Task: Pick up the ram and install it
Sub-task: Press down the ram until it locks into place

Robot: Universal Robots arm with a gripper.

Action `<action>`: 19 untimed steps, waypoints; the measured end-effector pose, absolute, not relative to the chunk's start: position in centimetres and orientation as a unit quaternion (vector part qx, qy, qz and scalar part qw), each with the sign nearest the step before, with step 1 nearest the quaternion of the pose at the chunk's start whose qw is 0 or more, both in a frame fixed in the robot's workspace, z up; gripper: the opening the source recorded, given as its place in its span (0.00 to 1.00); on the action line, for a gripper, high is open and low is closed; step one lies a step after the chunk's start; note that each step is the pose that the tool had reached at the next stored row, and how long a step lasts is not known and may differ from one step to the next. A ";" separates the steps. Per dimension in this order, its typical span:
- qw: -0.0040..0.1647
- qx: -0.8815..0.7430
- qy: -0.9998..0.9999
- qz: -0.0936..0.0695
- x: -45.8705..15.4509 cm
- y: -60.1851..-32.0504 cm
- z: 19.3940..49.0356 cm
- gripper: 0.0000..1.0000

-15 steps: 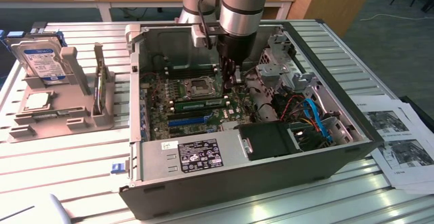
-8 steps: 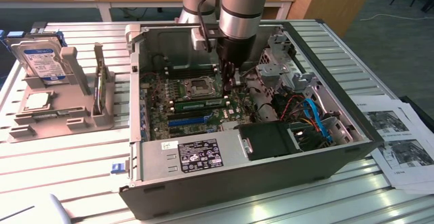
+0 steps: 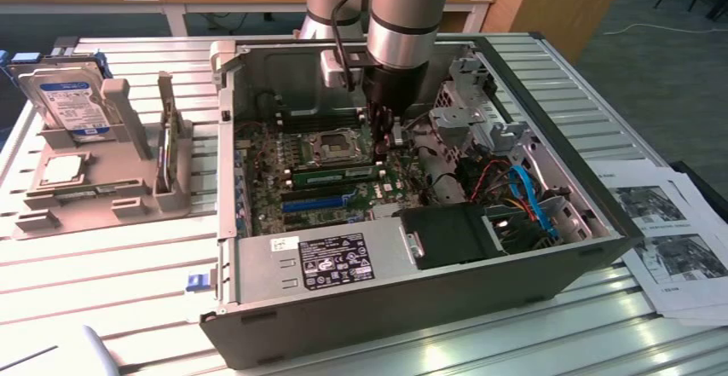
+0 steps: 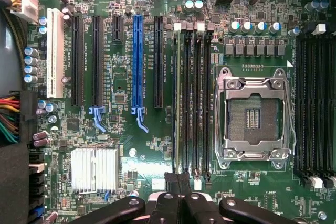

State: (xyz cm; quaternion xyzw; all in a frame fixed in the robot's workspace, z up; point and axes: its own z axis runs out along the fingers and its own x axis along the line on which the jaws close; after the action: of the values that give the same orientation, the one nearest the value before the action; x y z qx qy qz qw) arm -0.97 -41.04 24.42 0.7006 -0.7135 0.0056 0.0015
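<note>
Over on the exterior view's left, a grey plastic rack (image 3: 97, 184) stands on the slatted metal table (image 3: 102, 265), holding a silver hard drive (image 3: 66, 103) with a blue and white label upright in one of its slots. Just to its right sits an open computer case (image 3: 376, 299), lying on its side with the green motherboard (image 3: 313, 167) facing up. On that board a blue slot strip (image 3: 315, 200) lies nearest the case's labelled power supply (image 3: 332, 261), and beyond it the ram (image 3: 338, 174), a long green stick with a white label, already sits in a slot beside the square metal processor socket (image 3: 337, 143). The arm (image 3: 404, 18) reaches down into the case from above, with the gripper (image 3: 384, 133) low over the board, just beside the end of the ram. In the wrist view the gripper (image 4: 177, 182) has its fingers (image 4: 170, 184) pressed together and holds nothing, hovering at the end of the bank of memory slots (image 4: 191, 98). Further right, blue and red cables (image 3: 526, 197) cross the drive bay, and printed sheets (image 3: 671, 240) lie on the table past the case.
</note>
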 end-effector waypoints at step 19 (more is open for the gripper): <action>0.001 0.701 -0.714 0.006 -1.0 -40.8 23.4 0.10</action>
State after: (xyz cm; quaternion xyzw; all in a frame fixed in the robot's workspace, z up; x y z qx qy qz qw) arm -0.96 -40.77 23.44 0.7006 -0.7135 0.0059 0.0011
